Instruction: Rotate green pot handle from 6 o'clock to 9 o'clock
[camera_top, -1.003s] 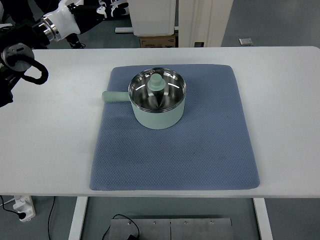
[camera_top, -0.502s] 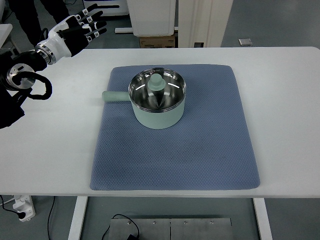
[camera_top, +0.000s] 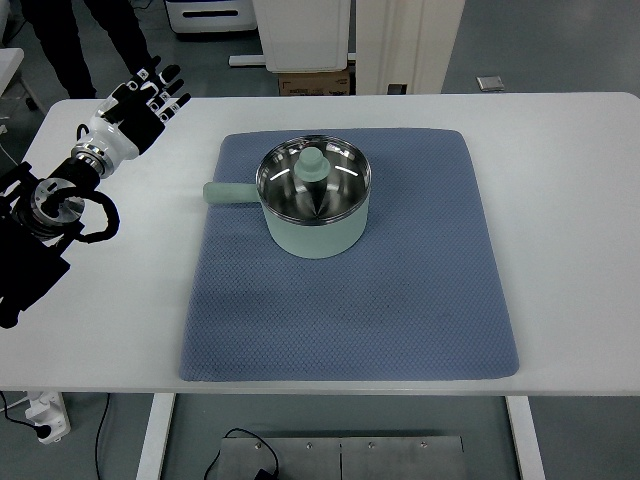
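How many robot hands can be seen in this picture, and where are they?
1. The left robot hand is over the far left corner of the white table, fingers spread, away from the green pot. No right robot hand is in view.

White table (camera_top: 560, 200) fills most of the view, grey-blue floor (camera_top: 540, 60) beyond its far edge. White cabinet (camera_top: 305, 30) and a cardboard box (camera_top: 315, 82) behind it, up and to the right of the left hand (camera_top: 135, 105). Power strip (camera_top: 45, 415) on floor well below the hand.
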